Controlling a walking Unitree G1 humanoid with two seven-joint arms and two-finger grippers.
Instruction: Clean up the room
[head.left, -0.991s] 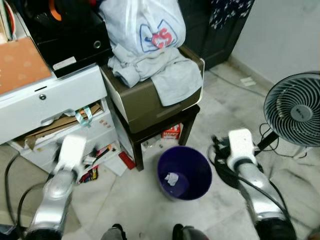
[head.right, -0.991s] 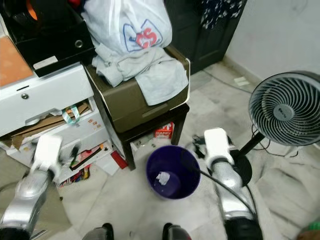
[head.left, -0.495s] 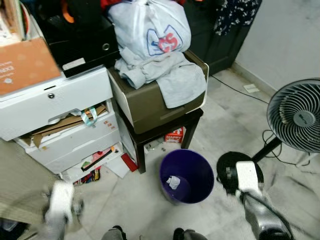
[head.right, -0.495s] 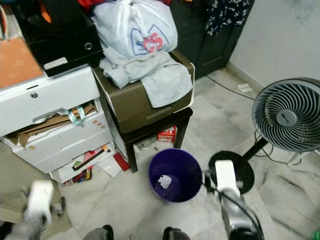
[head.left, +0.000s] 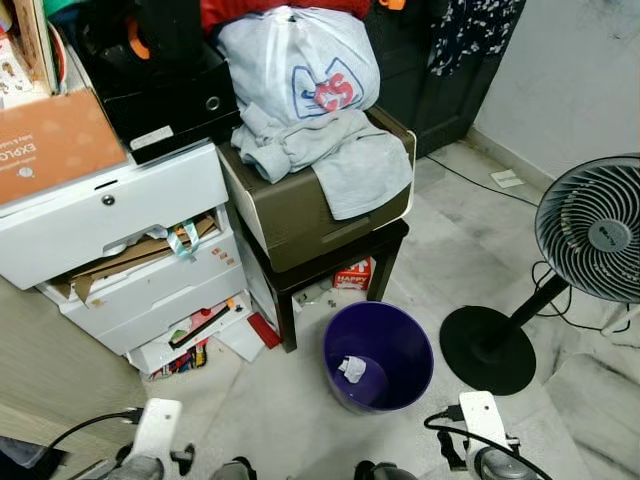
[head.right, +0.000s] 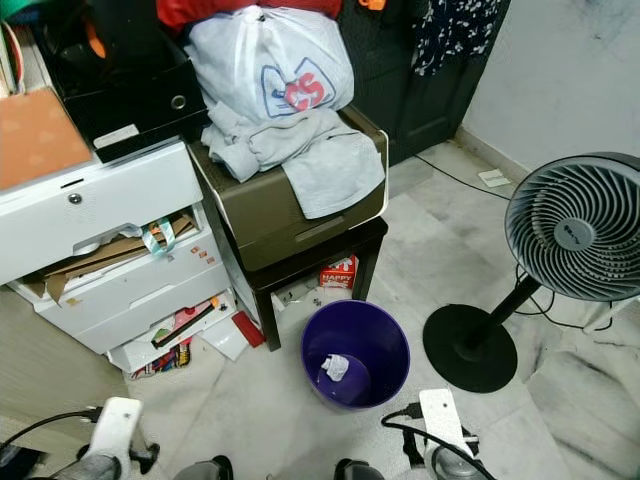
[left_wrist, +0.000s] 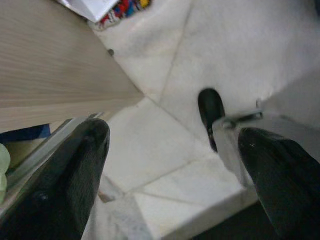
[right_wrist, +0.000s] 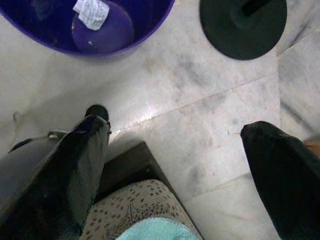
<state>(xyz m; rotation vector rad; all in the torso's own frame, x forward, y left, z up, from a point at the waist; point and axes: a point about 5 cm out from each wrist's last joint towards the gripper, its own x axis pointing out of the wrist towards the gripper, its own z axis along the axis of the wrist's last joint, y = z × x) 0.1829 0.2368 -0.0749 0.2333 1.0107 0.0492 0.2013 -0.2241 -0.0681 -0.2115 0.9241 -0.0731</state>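
A purple bin (head.left: 378, 356) stands on the pale marble floor (head.left: 290, 410) with a crumpled white paper (head.left: 352, 369) lying inside it, just in front of a dark side counter (head.left: 330, 260) that carries a brown box (head.left: 310, 195) heaped with grey cloth (head.left: 320, 150) and a white plastic bag (head.left: 300, 65). The right tool (right_wrist: 175, 165) hangs low beside the bin, fingers spread wide and empty. The left tool (left_wrist: 170, 160) hangs over bare floor, also wide apart and holding nothing.
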